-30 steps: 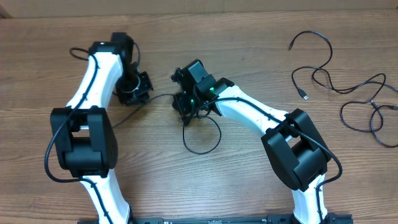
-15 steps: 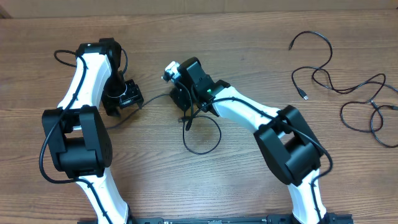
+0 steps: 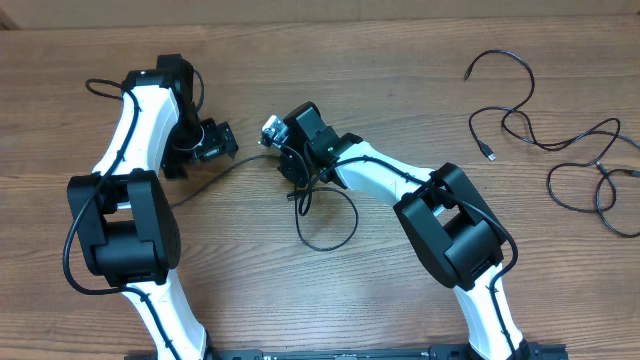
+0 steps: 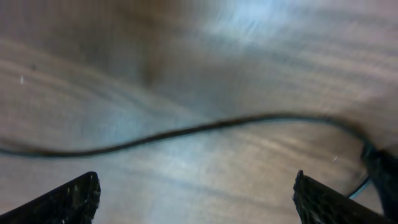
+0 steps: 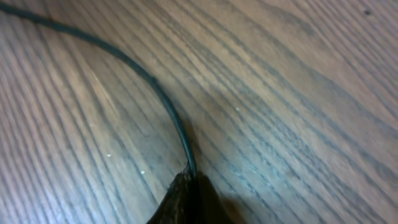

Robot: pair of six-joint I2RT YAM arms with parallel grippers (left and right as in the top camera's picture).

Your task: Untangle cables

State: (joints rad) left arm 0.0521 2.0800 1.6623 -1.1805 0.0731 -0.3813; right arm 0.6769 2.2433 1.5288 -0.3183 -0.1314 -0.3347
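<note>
Along the near edge of the wooden table [image 3: 400,60] stand the bases of the two arms, both reaching away toward the middle of the top. A little farther in, a thin black cable [image 3: 322,247] lies in a round loop on the wood, just left of the right arm's elbow. From the top of that loop the cord rises to the right gripper [image 3: 293,165], whose fingers are pinched together on it; the right wrist view shows the cable [image 5: 163,99] curving across the grain and vanishing into the closed tips of the gripper [image 5: 189,186]. From there the same cord runs left, low over the table, toward the left gripper [image 3: 205,145] and on past it beneath the left arm. That gripper's fingers are spread wide and grip nothing: in its blurred wrist view the cable [image 4: 186,130] crosses the wood ahead of the gripper [image 4: 199,196], clear of both tips. Well apart from all this, at the far right of the table, more loose cables [image 3: 560,148] sprawl in open curves, one ending in a small plug [image 3: 490,152].
</note>
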